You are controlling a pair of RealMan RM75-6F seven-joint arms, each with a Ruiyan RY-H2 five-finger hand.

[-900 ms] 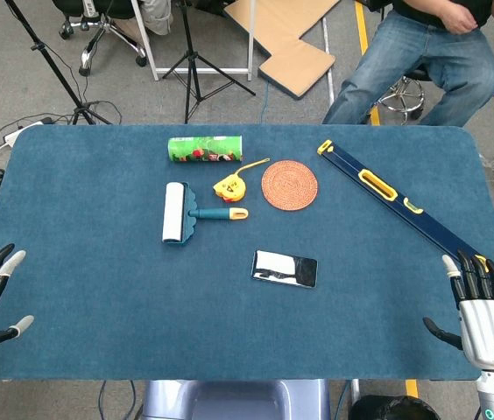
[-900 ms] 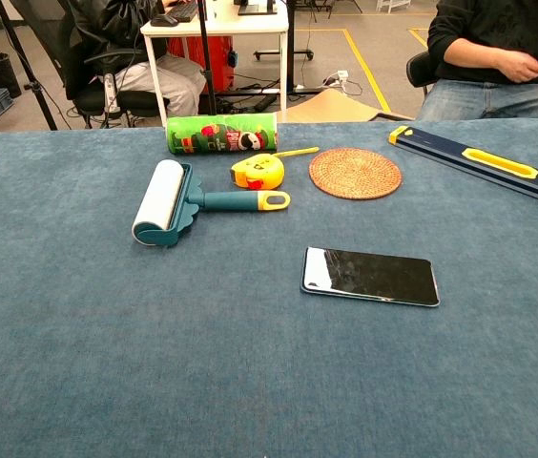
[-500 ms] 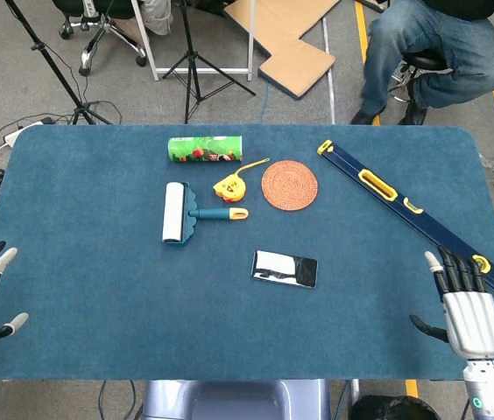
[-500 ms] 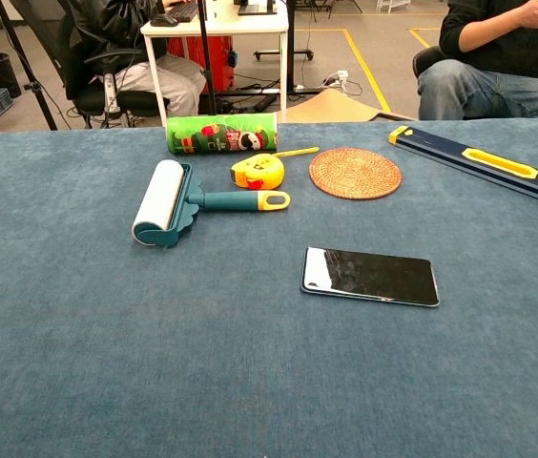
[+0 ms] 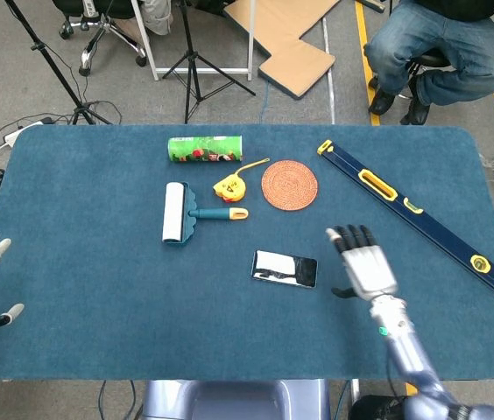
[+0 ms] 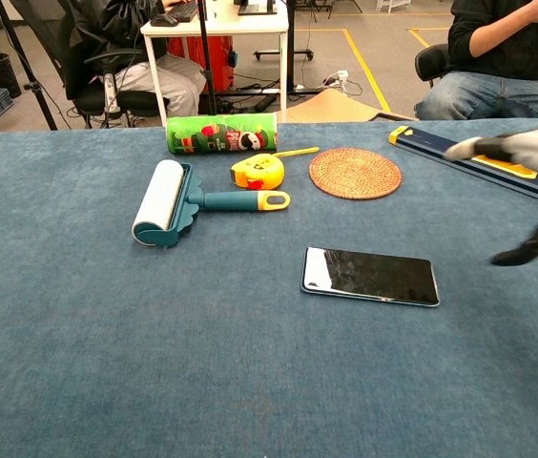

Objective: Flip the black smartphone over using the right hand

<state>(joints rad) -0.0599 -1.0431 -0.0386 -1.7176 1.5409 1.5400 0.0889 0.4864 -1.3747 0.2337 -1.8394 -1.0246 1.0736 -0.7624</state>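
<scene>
Just right of black smartphone (image 5: 284, 268), right hand (image 5: 363, 267) seemingly spread, bare cloth between.

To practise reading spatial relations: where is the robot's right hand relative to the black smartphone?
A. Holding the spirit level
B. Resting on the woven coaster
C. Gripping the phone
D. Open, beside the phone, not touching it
D: the right hand is open with fingers spread, a gap of cloth separating it from the black smartphone.
</scene>
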